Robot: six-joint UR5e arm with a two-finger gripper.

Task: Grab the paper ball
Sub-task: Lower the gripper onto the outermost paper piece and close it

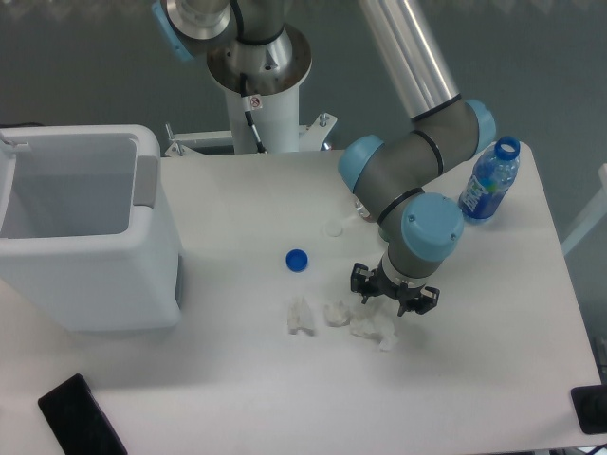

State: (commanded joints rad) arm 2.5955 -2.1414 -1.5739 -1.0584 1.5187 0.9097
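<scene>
The paper ball point(374, 329) is a loose crumpled white wad lying on the white table point(493, 360), just below and left of my gripper. My gripper point(394, 296) points straight down above the wad's upper right edge. The wrist hides most of the gripper. Its black fingers point(359, 281) stick out on both sides of the wrist, spread apart, with nothing held between them. Part of the wad may be hidden under the gripper.
Two smaller white paper scraps point(300, 318) point(337, 313) lie left of the wad. A blue bottle cap point(297, 260) lies further up. A plastic water bottle point(489, 182) stands at the back right. A white bin point(85, 237) stands at the left. A black phone point(81, 417) lies at the front left.
</scene>
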